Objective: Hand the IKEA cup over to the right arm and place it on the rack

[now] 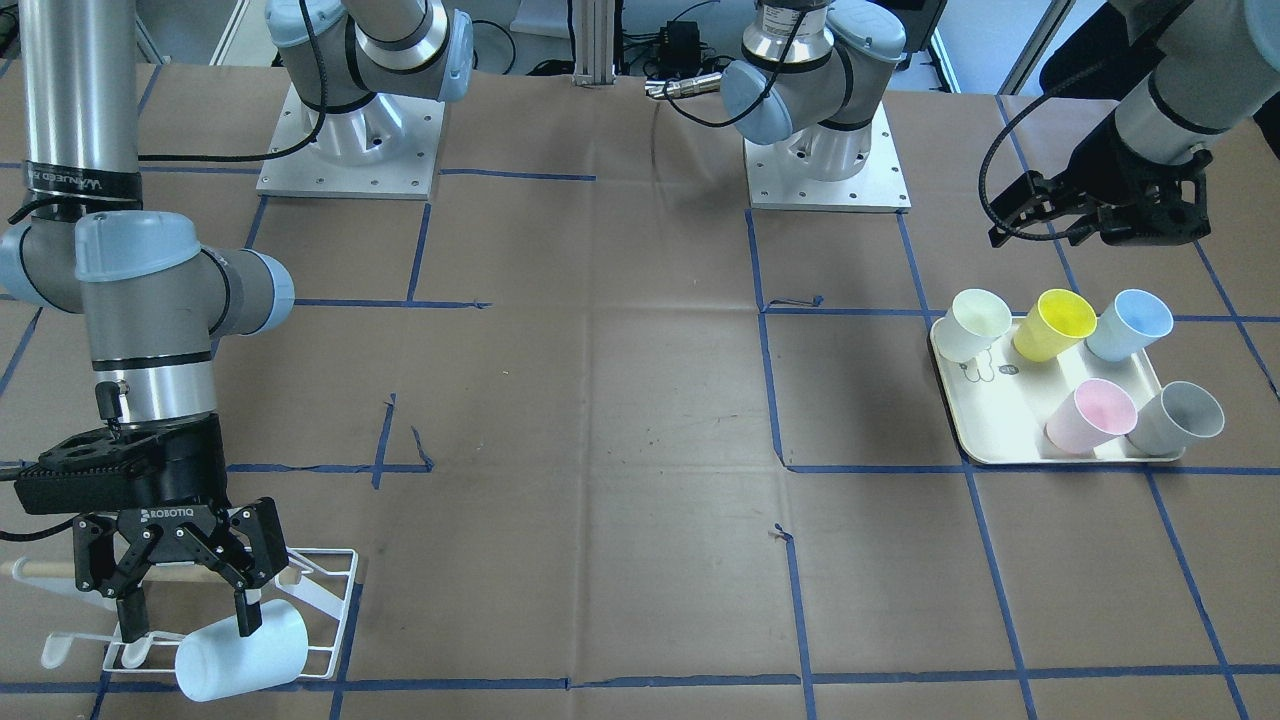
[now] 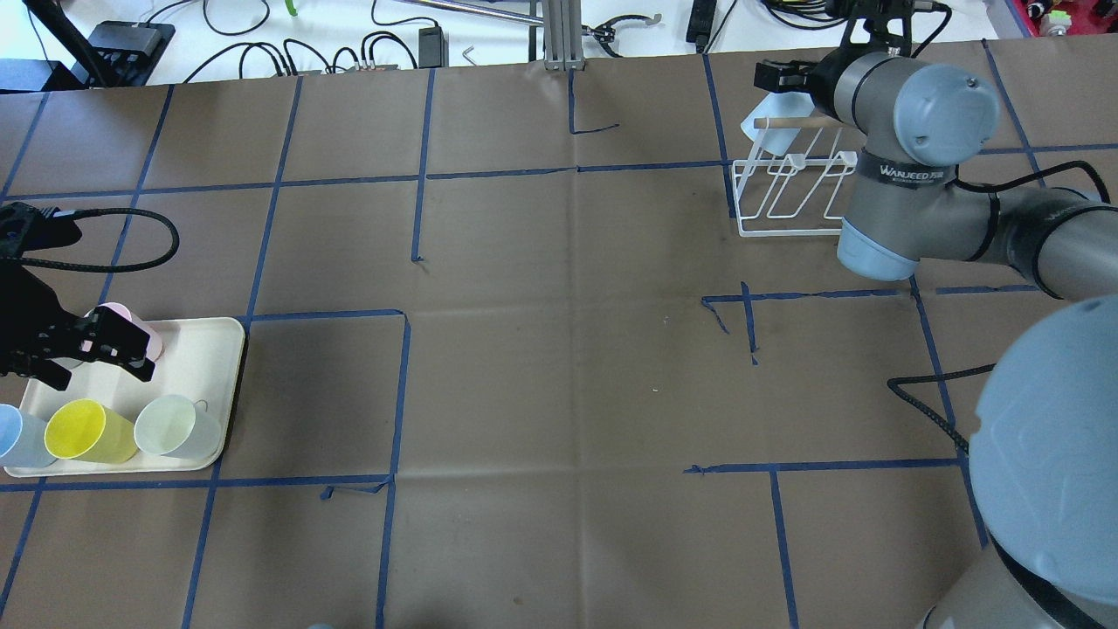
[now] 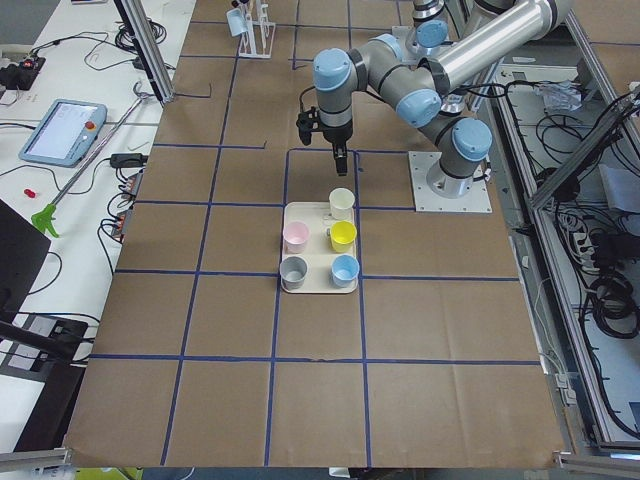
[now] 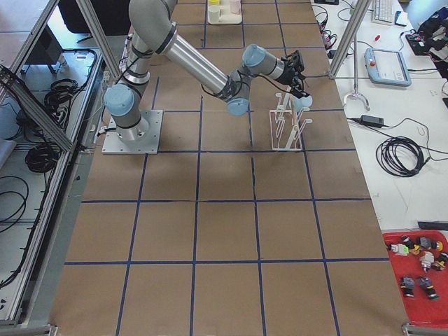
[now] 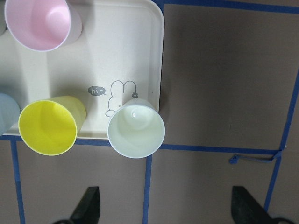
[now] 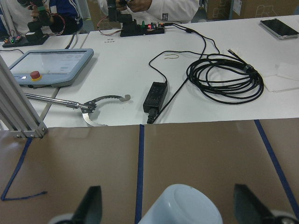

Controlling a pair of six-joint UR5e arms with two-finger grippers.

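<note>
A pale blue IKEA cup (image 1: 243, 650) hangs tilted, mouth down, on a prong of the white wire rack (image 1: 335, 600) with a wooden dowel. My right gripper (image 1: 190, 622) is open right above it. In the right wrist view the cup's base (image 6: 180, 205) sits between the spread fingers (image 6: 89, 205), with a gap on each side. The rack and cup also show in the overhead view (image 2: 790, 196). My left gripper (image 5: 166, 210) is open and empty, hovering over the cream tray (image 5: 140, 56), above its cream cup (image 5: 136, 128).
The tray (image 1: 985, 440) holds cream, yellow (image 1: 1053, 323), blue (image 1: 1128, 323), pink (image 1: 1090, 415) and grey (image 1: 1178, 417) cups. Both arm bases (image 1: 350, 135) stand at the robot's edge. Cables and a teach pendant (image 6: 51, 65) lie on the white bench beyond the rack.
</note>
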